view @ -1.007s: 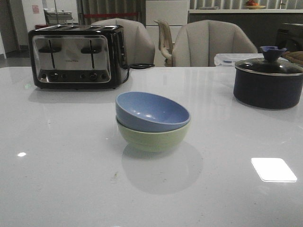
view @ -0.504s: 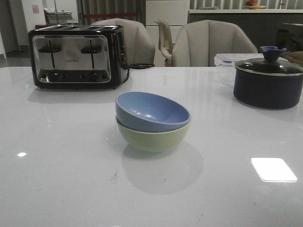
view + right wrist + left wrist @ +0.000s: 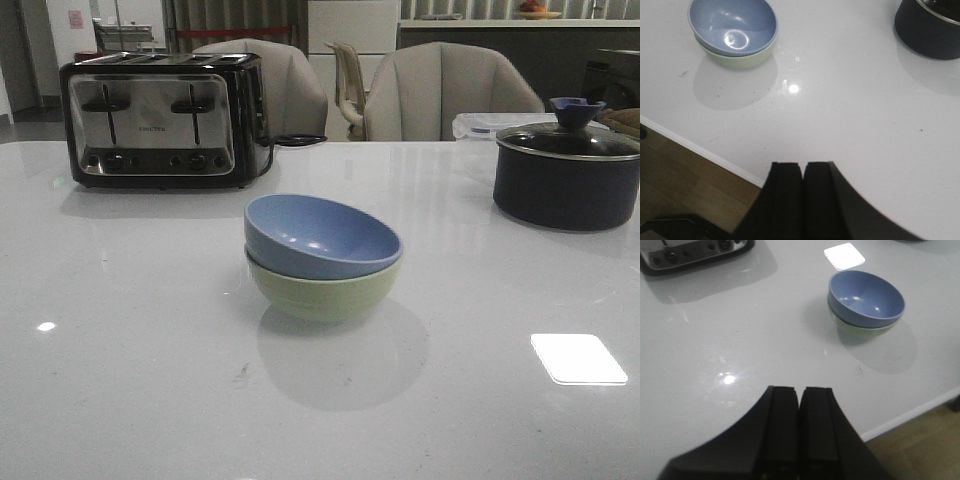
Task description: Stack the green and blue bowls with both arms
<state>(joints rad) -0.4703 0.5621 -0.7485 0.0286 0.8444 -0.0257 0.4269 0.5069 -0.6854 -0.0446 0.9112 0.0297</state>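
Note:
The dusty blue bowl (image 3: pixel 320 234) sits nested and slightly tilted inside the pale green bowl (image 3: pixel 325 290) at the middle of the white table (image 3: pixel 130 340). Both wrist views show the pair too: blue bowl (image 3: pixel 866 297) over green bowl (image 3: pixel 860 326), and blue bowl (image 3: pixel 732 24) over green bowl (image 3: pixel 740 59). My left gripper (image 3: pixel 800 389) is shut with nothing in it, well back from the bowls near the table's front edge. My right gripper (image 3: pixel 803 165) is also shut and empty, near that edge. Neither arm shows in the front view.
A black and chrome toaster (image 3: pixel 160 120) stands at the back left. A dark lidded pot (image 3: pixel 567 170) stands at the back right, also the pot (image 3: pixel 930 22). Grey chairs (image 3: pixel 440 92) stand behind the table. The table's front edge (image 3: pixel 700 148) borders wooden floor.

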